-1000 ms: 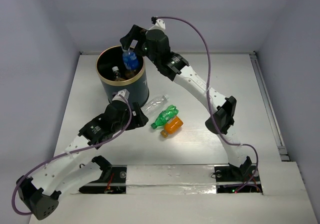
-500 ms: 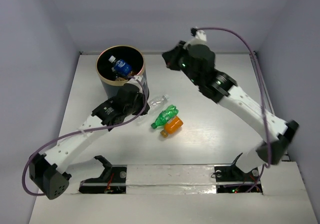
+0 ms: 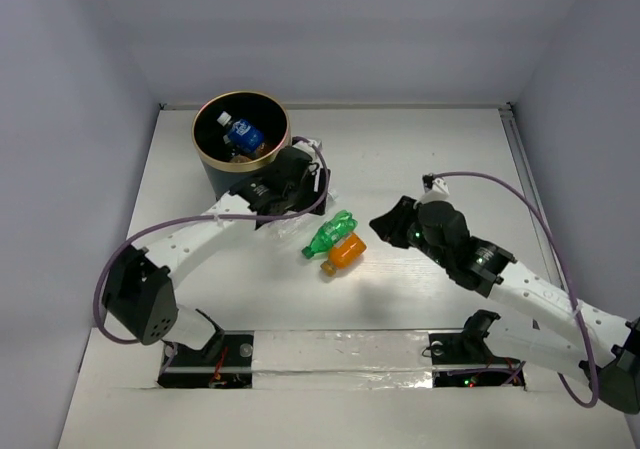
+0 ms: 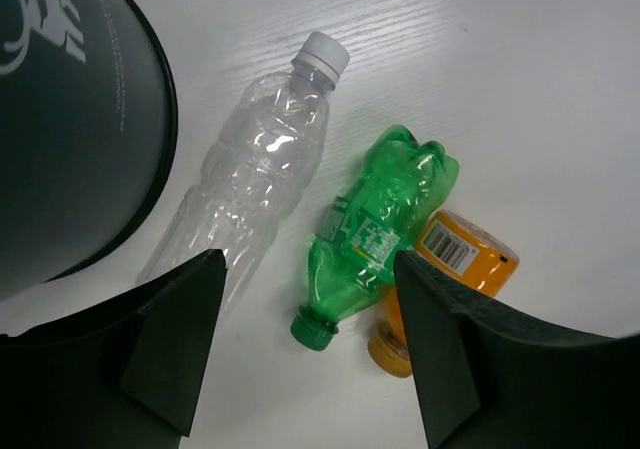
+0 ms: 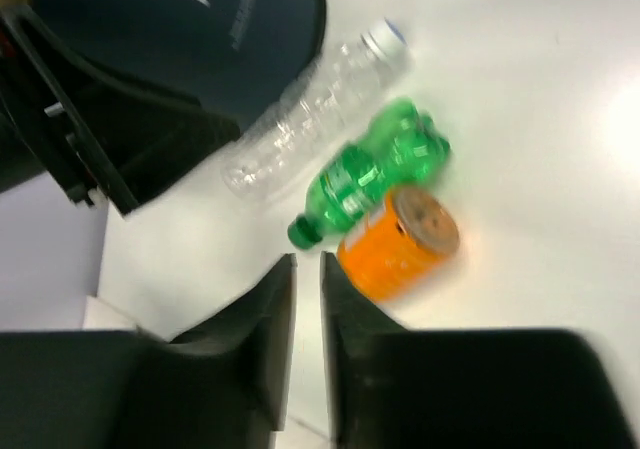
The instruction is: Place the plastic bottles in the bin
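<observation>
The dark bin [image 3: 213,165] with a gold rim stands at the back left and holds a blue-labelled bottle [image 3: 243,132] among others. Beside it on the table lie a clear bottle [image 4: 255,169] with a white cap, a green bottle [image 3: 330,233] and an orange bottle [image 3: 344,253]. My left gripper [image 4: 305,261] hovers open over them, the clear bottle near its left finger and the green one near its right. My right gripper [image 5: 308,264] is just right of the orange bottle [image 5: 400,244]. Its jaws are only a narrow slit apart, with nothing between them.
The bin's wall [image 4: 70,119] rises close to the left gripper's left side. White walls close the table at the back and both sides. The arms' base plate [image 3: 340,354] lies along the near edge.
The blue-labelled bottle dropped from my right gripper into the bin. That arm then swung away to the right and down beside the orange bottle. My left arm reached forward over the clear bottle.
</observation>
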`<state>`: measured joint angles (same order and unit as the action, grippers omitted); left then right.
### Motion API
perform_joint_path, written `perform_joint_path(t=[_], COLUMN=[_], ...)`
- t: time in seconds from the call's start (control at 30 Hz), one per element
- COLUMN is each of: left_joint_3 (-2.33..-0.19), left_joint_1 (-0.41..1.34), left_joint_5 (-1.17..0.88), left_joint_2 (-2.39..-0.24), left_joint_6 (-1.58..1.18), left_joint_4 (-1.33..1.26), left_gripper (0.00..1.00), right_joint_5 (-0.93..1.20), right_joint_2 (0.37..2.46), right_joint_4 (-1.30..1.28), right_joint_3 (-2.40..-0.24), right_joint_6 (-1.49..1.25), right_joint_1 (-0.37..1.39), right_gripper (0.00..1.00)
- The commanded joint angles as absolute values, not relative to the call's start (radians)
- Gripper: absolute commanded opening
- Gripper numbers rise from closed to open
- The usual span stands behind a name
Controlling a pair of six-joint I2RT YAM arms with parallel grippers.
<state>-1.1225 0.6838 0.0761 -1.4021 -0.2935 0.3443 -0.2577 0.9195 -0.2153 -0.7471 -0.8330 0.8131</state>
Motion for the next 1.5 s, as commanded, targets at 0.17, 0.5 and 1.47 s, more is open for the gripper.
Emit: perform_joint_path(t=[0.17,0.5,1.47], left_joint_3=[-1.259,-1.374,-1.437], left_joint_1=[0.687,0.687,0.687], left_joint_5=[0.126,0.126,0.118], left_joint_2=[-1.584,-1.784,-1.686], left_joint_6=[-0.235,-0.17,-0.156], left_joint_4=[0.327,0.357,0.321], left_gripper=[0.77,0.81,0.44], right_joint_5=[-0.16,-0.126,0.02], right_joint_2=[0.871,0.839,1.213], right_joint_4=[-0.209,-0.225,-0.023], right_joint_3=[-0.667,-0.627,-0.61], right_joint_6=[-0.896,-0.902,-1.043], right_joint_1=[0.819,0.819,0.819], right_gripper=[0.81,0.95,1.0])
